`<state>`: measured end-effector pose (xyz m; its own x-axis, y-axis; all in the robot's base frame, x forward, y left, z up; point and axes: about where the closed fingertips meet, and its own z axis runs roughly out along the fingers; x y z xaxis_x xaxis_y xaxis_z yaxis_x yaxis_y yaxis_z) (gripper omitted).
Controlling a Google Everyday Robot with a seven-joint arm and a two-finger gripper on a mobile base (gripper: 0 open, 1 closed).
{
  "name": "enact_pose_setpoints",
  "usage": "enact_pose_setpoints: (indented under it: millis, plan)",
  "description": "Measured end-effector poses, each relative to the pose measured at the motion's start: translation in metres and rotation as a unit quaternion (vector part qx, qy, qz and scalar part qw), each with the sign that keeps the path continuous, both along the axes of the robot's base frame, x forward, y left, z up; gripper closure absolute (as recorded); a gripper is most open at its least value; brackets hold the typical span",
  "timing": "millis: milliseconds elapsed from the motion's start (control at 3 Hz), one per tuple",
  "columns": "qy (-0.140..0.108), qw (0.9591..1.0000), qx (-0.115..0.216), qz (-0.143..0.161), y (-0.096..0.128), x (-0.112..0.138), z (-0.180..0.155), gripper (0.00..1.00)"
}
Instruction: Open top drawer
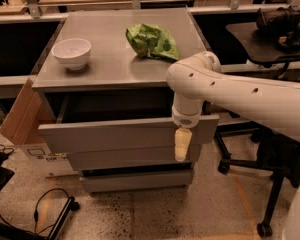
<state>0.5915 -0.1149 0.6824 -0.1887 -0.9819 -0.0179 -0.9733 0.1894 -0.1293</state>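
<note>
The top drawer [115,134] is found drawn out toward 6 o'clock from the cabinet [115,69], with its interior exposed; the opening is judged largely accomplished. The gripper [182,145] is seen hanging across the drawer front near its 3 o'clock end. This position is judged suited to pulling the handleless panel. The gripper is spread almost fully.
</note>
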Motion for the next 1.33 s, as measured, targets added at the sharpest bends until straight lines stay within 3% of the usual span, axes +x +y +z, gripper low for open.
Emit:
enact_pose_setpoints:
  millis: [333, 1000, 1333]
  plan:
    - [0.001, 1.0000, 0.000, 0.000, 0.000, -0.001, -0.001, 0.16]
    - [0.060, 0.9981, 0.005, -0.012, 0.005, -0.032, -0.019, 0.68]
    - [0.060, 0.9981, 0.005, -0.012, 0.005, -0.032, -0.015, 0.56]
